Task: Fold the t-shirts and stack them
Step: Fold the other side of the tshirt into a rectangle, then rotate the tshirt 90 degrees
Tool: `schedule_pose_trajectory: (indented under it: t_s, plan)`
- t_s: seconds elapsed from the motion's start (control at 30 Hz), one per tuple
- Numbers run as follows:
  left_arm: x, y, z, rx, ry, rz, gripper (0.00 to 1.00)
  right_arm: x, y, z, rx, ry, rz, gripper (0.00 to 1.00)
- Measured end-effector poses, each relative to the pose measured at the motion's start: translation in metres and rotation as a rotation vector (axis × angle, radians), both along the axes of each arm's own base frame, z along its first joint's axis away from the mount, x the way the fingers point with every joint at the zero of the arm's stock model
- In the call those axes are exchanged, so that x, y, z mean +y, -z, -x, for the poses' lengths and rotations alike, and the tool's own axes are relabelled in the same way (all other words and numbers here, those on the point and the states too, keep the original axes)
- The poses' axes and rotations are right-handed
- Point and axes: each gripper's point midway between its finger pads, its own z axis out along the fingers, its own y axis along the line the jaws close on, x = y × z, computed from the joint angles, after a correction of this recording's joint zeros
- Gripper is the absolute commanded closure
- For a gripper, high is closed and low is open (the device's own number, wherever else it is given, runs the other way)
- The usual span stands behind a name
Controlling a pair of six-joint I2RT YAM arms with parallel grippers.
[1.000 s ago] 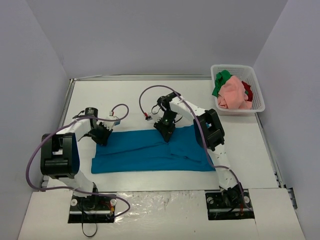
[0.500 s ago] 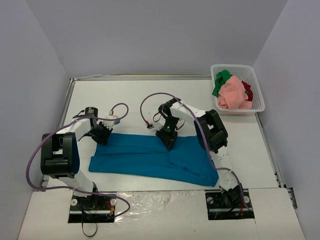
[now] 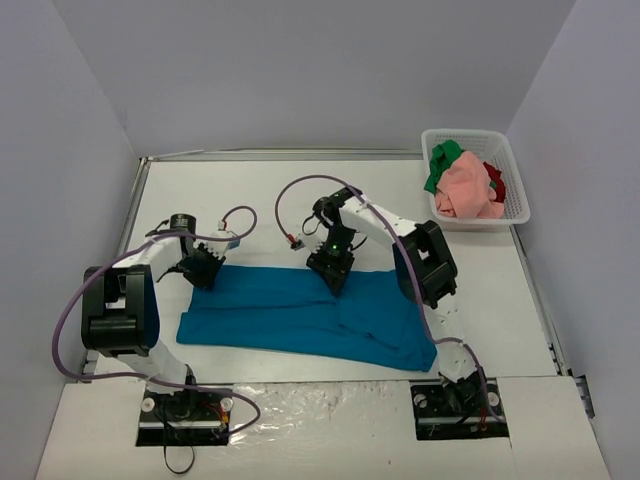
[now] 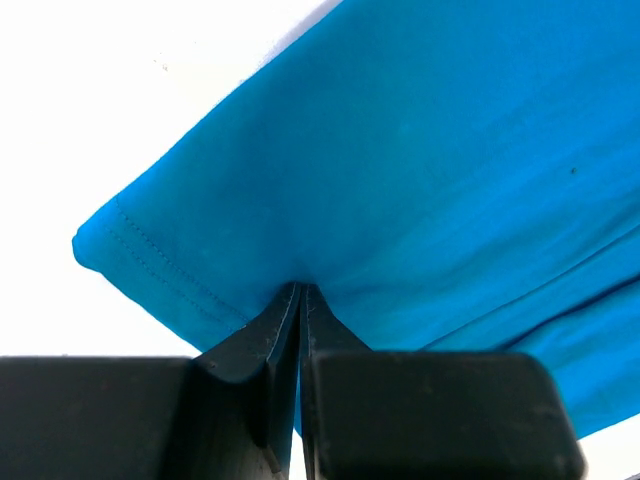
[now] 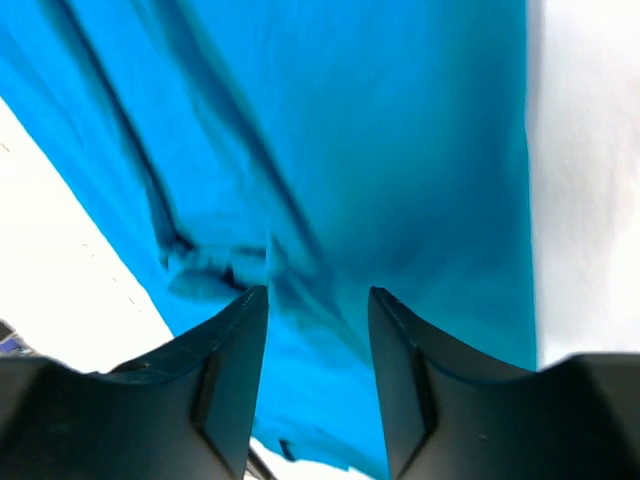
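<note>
The teal-blue t-shirt (image 3: 300,315) lies folded as a long band across the middle of the table. My left gripper (image 3: 203,270) is shut on its far left corner; in the left wrist view the fingertips (image 4: 300,292) pinch the cloth (image 4: 420,180). My right gripper (image 3: 330,272) is open just above the shirt, in from its far edge, near the middle; in the right wrist view it (image 5: 318,300) has teal cloth (image 5: 330,150) between and below the fingers, nothing gripped. Pink (image 3: 468,188), green (image 3: 442,163) and red (image 3: 495,178) shirts lie in the basket.
The white mesh basket (image 3: 520,200) stands at the back right corner. The table has a raised rim (image 3: 135,200) on the left and back. Cables loop over both arms above the shirt's far edge.
The right gripper let go of the shirt and opened, shifting slightly back. The shirt's right end slid toward the near edge. The left gripper kept its hold.
</note>
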Motion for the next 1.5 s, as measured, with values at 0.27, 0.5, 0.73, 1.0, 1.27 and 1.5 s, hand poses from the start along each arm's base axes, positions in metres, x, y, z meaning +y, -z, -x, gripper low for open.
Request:
schedule_pose_trajectory:
  t_s: [0.27,0.5,0.73,1.0,1.27,1.5]
  plan:
    - [0.0,0.0,0.0,-0.001,0.003,-0.009,0.97,-0.058,-0.041,0.004,-0.087,0.057,0.015,0.86]
    - [0.001,0.0,-0.001,-0.002,0.004,-0.016,0.98,-0.142,-0.004,0.032,0.016,0.174,0.196,1.0]
    - [0.006,-0.001,-0.004,-0.012,0.004,-0.045,0.98,-0.16,0.021,0.041,0.079,0.188,0.267,1.0]
    - [0.009,0.0,-0.004,-0.018,0.02,-0.066,0.98,-0.162,0.023,-0.004,0.158,0.308,0.323,1.0]
    - [0.004,-0.001,0.003,-0.01,0.063,-0.073,0.98,-0.145,0.021,-0.121,-0.019,0.479,0.285,1.0]
    - [-0.049,-0.003,0.016,-0.008,0.266,-0.092,0.98,-0.109,0.018,-0.215,-0.355,0.555,0.183,1.0]
